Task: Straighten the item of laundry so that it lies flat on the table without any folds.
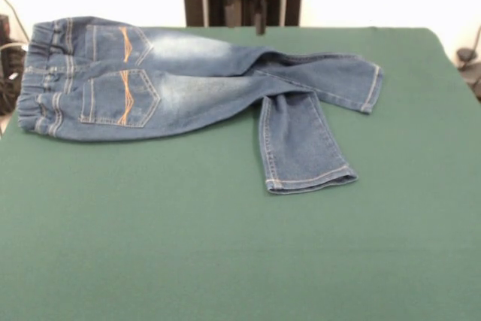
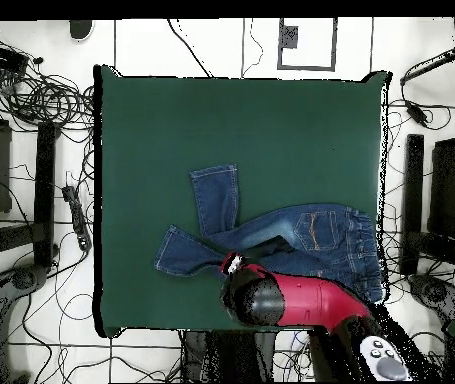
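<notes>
1. The small pair of blue denim jeans (image 1: 173, 80) with faded patches, a gathered elastic waistband and orange-stitched back pockets lies back-side up on the far half of the large dark green felt-topped table (image 1: 225, 261), near the robot's side.
2. Condition: one leg runs out straight; the other is bent at the knee and turned across toward the table's middle, with a fold where the legs meet. The garment is not flat yet.
3. The red and black arm's gripper (image 1: 259, 24) hangs above the jeans' legs, near the knees. Its fingers are apart.
4. Risks, as judged:
   - Pinching at the fold could catch both layers and drag the whole garment.
   - Pulling the hem too far could slide the waistband over the table edge.
   - A shallow pinch on thick denim may slip.
</notes>
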### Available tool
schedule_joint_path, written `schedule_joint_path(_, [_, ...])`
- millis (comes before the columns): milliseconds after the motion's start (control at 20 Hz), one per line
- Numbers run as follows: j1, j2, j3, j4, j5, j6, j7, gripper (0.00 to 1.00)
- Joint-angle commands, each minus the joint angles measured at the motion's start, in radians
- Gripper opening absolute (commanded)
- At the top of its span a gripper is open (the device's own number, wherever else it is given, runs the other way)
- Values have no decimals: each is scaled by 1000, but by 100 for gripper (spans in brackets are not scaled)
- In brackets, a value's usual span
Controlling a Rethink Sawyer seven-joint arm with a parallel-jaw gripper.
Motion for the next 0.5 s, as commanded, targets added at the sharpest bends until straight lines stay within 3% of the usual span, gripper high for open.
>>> schedule_joint_path(50, [138, 172, -253, -93, 147, -297, 361, 100])
schedule_joint_path(150, [164, 217, -275, -91, 216, -375, 353, 100])
schedule_joint_path(250, [140, 244, -236, -71, 277, -387, 338, 100])
schedule_joint_path(500, [95, 243, -158, -16, 498, -334, 398, 100])
